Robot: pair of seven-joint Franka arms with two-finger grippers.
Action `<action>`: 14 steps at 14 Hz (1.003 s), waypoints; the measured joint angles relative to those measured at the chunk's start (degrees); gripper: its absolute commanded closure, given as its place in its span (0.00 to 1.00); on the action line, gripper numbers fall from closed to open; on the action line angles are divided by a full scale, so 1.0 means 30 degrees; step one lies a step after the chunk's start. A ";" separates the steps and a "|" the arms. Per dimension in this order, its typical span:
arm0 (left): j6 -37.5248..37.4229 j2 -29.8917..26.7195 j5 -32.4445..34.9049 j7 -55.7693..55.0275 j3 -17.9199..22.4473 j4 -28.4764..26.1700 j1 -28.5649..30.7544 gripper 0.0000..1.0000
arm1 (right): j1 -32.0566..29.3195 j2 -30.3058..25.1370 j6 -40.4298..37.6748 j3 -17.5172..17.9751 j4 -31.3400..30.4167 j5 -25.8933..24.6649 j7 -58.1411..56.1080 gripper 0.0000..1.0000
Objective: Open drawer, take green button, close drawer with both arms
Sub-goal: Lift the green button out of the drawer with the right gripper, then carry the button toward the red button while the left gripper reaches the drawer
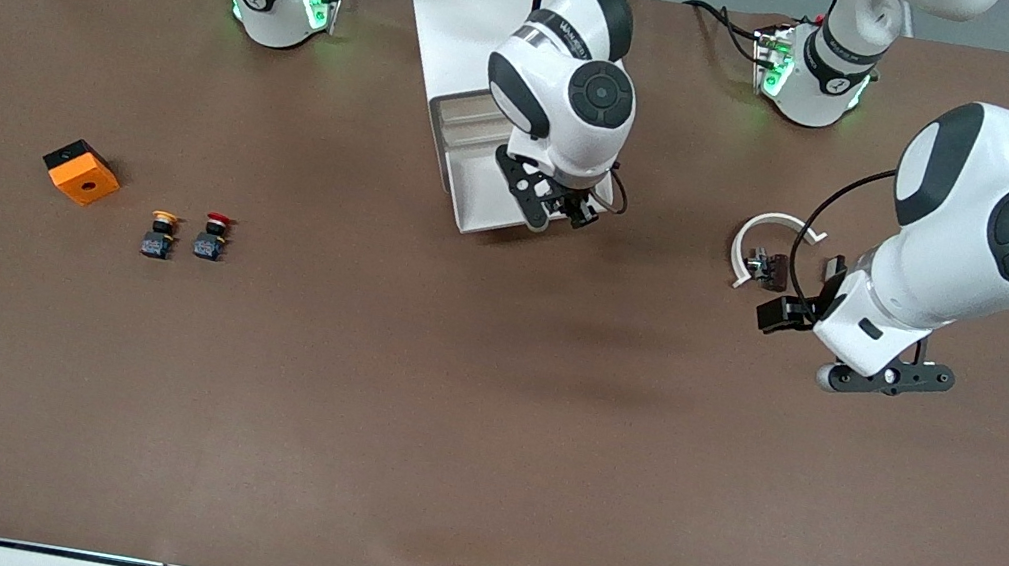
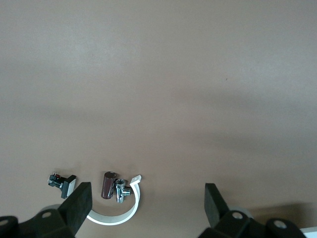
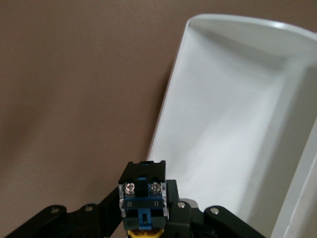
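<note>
**Button in my right claw, drawer open beneath it**

Front view: my right gripper (image 1: pixel 568 204) hangs over the front edge of the open white drawer (image 1: pixel 480 180), its fingers closed on a small dark thing I can barely make out from here. My left gripper (image 1: pixel 801 295) waits over bare table toward its own end, just beside a white clip (image 1: pixel 760 237). I judge the closing push falls to whichever arm is free; the right is nearer the drawer but is loaded. Count: two arms, one drawer, one yellow button (image 1: pixel 160 234), one red button (image 1: pixel 212 237), one orange box (image 1: pixel 81 171), all lying well apart from both claws toward the right arm's end.

Left wrist view: my fingers (image 2: pixel 79 203) stand wide apart with nothing between them. Below lie the clip (image 2: pixel 121 215), one dark cylinder (image 2: pixel 107 185) and two small metal fittings.

Right wrist view: the button (image 3: pixel 143 198) is clamped between my fingers, terminal end toward the camera, a sliver of yellow ring showing, its long axis running along the claw. The cap is hidden. The drawer (image 3: pixel 223 139) lies open just under and beside it, and what shows of it is bare.
</note>
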 measured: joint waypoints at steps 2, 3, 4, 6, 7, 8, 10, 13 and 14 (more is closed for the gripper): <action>0.0003 0.0039 0.0000 -0.0001 0.0000 -0.0004 0.0000 0.00 | -0.0538 -0.0042 -0.0388 -0.0013 0.0082 0.0012 -0.1731 1.00; 0.0010 0.0064 0.0000 -0.0005 0.0000 -0.0004 -0.0001 0.00 | -0.0917 -0.0155 -0.0659 -0.0033 0.0187 0.0018 -0.2913 1.00; 0.0021 0.0088 0.0000 -0.0015 0.0000 -0.0004 -0.0005 0.00 | -0.1386 -0.0366 -0.1117 -0.0054 0.0274 0.0021 -0.4279 1.00; 0.0036 0.0114 0.0000 -0.0100 -0.0001 -0.0005 -0.0030 0.00 | -0.2384 -0.0912 -0.2139 -0.0115 0.0371 0.0030 -0.7122 1.00; 0.0045 0.0128 0.0000 -0.0256 -0.0002 -0.0006 -0.0055 0.00 | -0.2864 -0.1248 -0.2485 -0.0157 0.0380 0.0034 -0.8448 1.00; 0.0050 0.0144 0.0000 -0.0518 -0.0003 -0.0007 -0.0124 0.00 | -0.3326 -0.1573 -0.2791 -0.0191 0.0382 0.0034 -0.9612 1.00; 0.0068 0.0209 0.0000 -0.1098 -0.0007 -0.0009 -0.0383 0.00 | -0.4213 -0.2178 -0.3718 -0.0252 0.0373 0.0016 -1.1814 1.00; 0.0414 0.0353 0.0001 -0.1385 -0.0018 -0.0020 -0.0809 0.00 | -0.5729 -0.2905 -0.4340 -0.0342 -0.0125 -0.0148 -1.5413 1.00; 0.0646 0.0428 0.0001 -0.1389 -0.0027 -0.0039 -0.1046 0.00 | -0.6255 -0.3212 -0.4317 -0.0370 -0.0569 -0.0217 -1.6573 1.00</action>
